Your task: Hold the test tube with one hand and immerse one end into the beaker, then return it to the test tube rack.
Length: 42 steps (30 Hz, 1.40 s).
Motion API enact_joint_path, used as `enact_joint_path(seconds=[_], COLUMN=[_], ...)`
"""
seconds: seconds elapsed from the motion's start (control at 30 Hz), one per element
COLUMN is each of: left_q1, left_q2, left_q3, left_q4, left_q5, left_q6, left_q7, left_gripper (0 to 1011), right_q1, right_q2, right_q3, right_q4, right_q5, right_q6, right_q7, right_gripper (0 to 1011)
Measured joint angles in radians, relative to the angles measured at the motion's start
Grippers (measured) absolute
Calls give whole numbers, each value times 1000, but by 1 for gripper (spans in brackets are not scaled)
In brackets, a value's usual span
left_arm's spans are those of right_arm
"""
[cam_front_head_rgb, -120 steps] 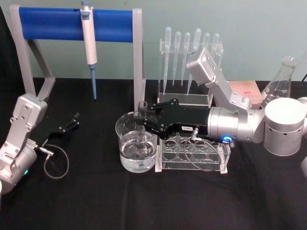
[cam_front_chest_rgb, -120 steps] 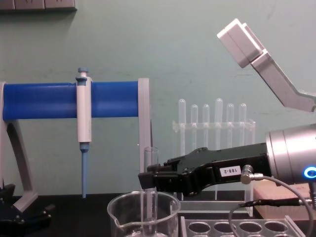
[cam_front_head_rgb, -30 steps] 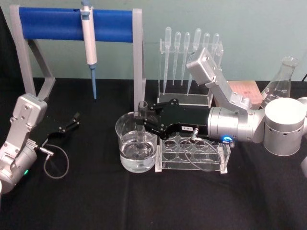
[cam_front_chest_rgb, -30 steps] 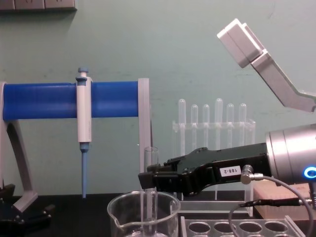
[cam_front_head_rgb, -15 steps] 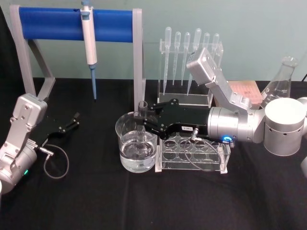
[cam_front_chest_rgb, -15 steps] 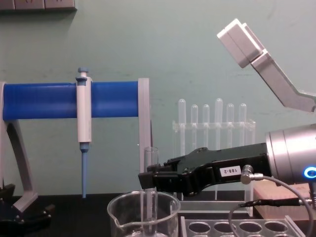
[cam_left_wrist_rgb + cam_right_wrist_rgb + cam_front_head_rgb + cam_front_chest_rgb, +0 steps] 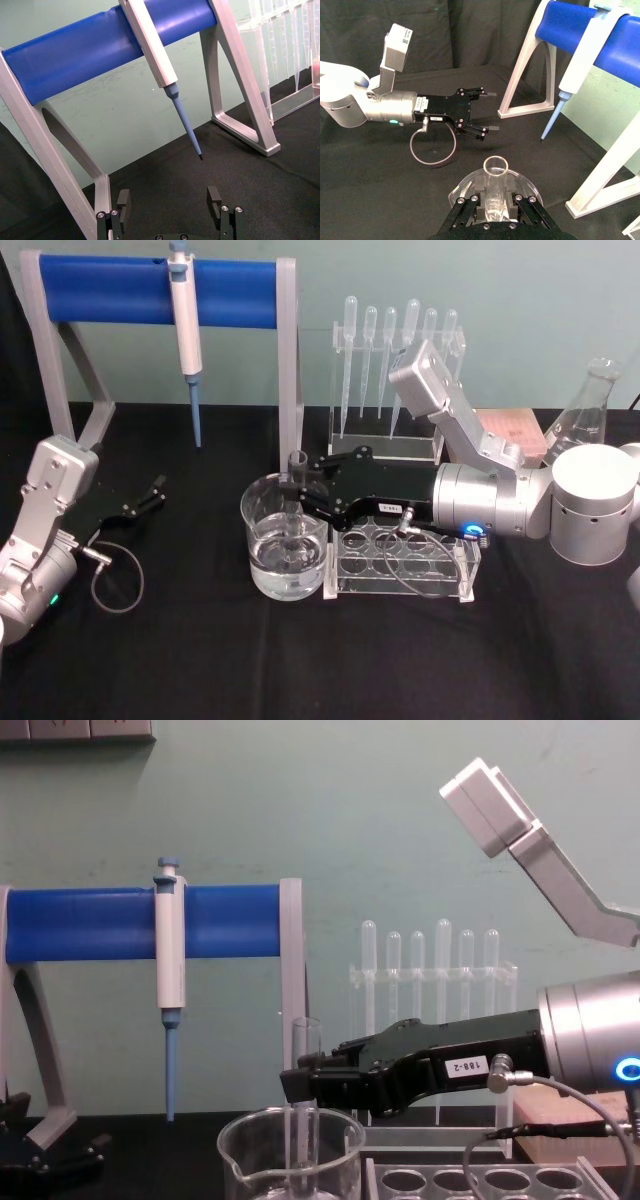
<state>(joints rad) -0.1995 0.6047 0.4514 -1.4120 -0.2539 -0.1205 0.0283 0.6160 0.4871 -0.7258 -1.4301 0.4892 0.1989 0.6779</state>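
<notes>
The test tube (image 7: 296,472) stands upright inside the beaker (image 7: 262,540), its lower end down in the water. My right gripper (image 7: 299,496) reaches in from the right, shut on the tube just below its rimmed mouth. In the chest view the test tube (image 7: 304,1042) rises above the beaker (image 7: 250,1152) rim, with the right gripper (image 7: 300,1086) clamped across it. The right wrist view looks down the test tube (image 7: 495,186) held between the fingers, with the beaker (image 7: 464,186) rim beneath. My left gripper (image 7: 155,491) rests open at the left on the black table; its fingers (image 7: 214,195) show spread.
A clear rack with round holes (image 7: 400,562) sits right beside the beaker, under my right wrist. Behind stand a pipette rack (image 7: 395,370), a blue-barred stand (image 7: 120,288) holding a pipettor (image 7: 185,325), a flask (image 7: 585,415) and a pink box (image 7: 512,430).
</notes>
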Motion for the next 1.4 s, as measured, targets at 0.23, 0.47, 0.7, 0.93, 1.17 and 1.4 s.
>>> enact_joint_path(seconds=[0.23, 0.47, 0.7, 0.93, 1.17, 1.4], left_q1=[0, 0, 0, 0, 0, 0], left_q2=[0, 0, 0, 0, 0, 0], left_q3=[0, 0, 0, 0, 0, 0], left_q4=[0, 0, 0, 0, 0, 0], left_q5=[0, 0, 0, 0, 0, 0], left_q6=[0, 0, 0, 0, 0, 0], left_q7=[0, 0, 0, 0, 0, 0], left_gripper=[1000, 1000, 1000, 1000, 1000, 1000], right_q1=[0, 0, 0, 0, 0, 0], right_q2=[0, 0, 0, 0, 0, 0], right_q3=[0, 0, 0, 0, 0, 0], right_q4=[0, 0, 0, 0, 0, 0], right_q5=[0, 0, 0, 0, 0, 0], right_q6=[0, 0, 0, 0, 0, 0], right_q7=[0, 0, 0, 0, 0, 0], right_gripper=[239, 239, 239, 239, 239, 239])
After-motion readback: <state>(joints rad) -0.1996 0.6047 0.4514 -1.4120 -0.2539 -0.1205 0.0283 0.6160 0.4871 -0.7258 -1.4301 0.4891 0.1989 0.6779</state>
